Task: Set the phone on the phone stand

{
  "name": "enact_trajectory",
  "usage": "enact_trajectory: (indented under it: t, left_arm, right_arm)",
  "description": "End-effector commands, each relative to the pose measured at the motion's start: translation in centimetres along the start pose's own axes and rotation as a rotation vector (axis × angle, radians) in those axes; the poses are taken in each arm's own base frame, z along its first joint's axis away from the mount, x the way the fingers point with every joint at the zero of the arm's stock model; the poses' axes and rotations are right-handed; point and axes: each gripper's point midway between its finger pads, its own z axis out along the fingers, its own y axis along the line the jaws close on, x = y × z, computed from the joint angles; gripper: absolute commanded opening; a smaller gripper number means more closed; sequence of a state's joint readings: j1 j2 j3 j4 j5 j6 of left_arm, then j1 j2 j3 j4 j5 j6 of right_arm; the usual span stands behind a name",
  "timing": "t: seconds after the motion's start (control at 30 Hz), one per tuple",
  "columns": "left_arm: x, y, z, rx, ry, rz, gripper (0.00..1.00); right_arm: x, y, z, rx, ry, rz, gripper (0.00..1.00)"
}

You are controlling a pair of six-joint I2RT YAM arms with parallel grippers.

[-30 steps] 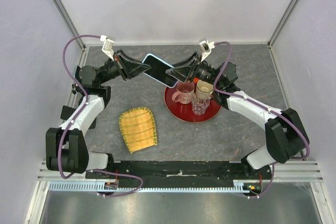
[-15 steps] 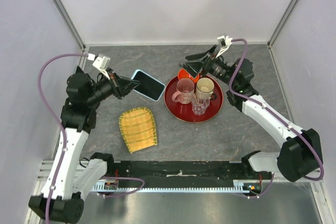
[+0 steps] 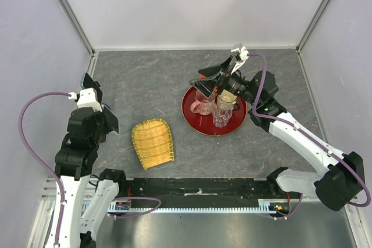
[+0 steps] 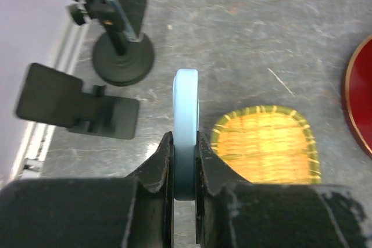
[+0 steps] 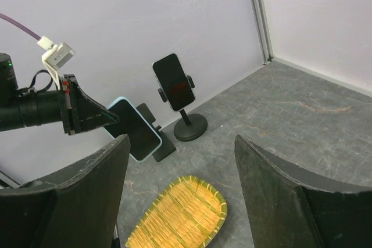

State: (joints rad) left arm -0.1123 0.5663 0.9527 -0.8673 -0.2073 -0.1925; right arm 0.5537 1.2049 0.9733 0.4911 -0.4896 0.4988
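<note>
The phone (image 4: 186,103), light blue with a dark screen, stands edge-on between the jaws of my left gripper (image 4: 185,139), which is shut on it. In the right wrist view the phone (image 5: 135,129) hangs tilted in front of a low black phone stand (image 5: 160,137) by the left wall. This empty stand (image 4: 75,107) lies behind the phone there and slightly to its right. In the top view my left gripper (image 3: 109,122) holds the phone at the table's left side. My right gripper (image 3: 210,79) hovers open over the red tray (image 3: 190,119), holding nothing.
A second stand with a round base (image 4: 123,59) carries a dark phone (image 5: 173,82) near the left wall. A yellow woven basket (image 3: 153,142) lies just right of the left gripper. Cups (image 3: 222,107) stand on the red tray.
The right gripper opened and let go of the phone, then drew back over the tray. The left arm carried the phone away to the left and nearer, towards the stands.
</note>
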Motion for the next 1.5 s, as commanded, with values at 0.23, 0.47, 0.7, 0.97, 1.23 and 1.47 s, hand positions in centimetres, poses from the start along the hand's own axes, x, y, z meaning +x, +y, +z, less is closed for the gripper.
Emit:
enact_trajectory:
  t: [0.23,0.47,0.7,0.97,1.23,1.47]
  left_arm:
    - [-3.7,4.6,-1.6,-0.259,-0.092,0.016,0.02]
    - [-4.9,6.6,-2.3,-0.361,-0.05,0.057,0.02]
    - [-8.2,7.2,-1.3,-0.34,-0.09,0.168,0.02]
    - [-7.1,9.2,1.7,-0.315,-0.075,0.413,0.02]
    - [-7.3,9.6,2.5,-0.219,-0.164,0.446,0.02]
    - [-6.3,9.8,4.5,-0.133,-0.139,0.409,0.02]
  right_arm:
    - [-2.5,5.0,0.3,-0.016,-0.064,-0.178,0.85]
    - [-3.3,9.0,-1.2,-0.116,-0.126,-0.212,0.9]
    - [-3.0,9.8,-1.2,-0.183,-0.103,-0.207,0.9]
    - [-3.7,9.5,-2.2,-0.225,-0.141,-0.182,0.89]
    - [-3.4,10.1,-2.0,-0.24,-0.138,-0.195,0.89]
    - [-3.4,10.7,-2.2,-0.244,-0.139,-0.214,0.9]
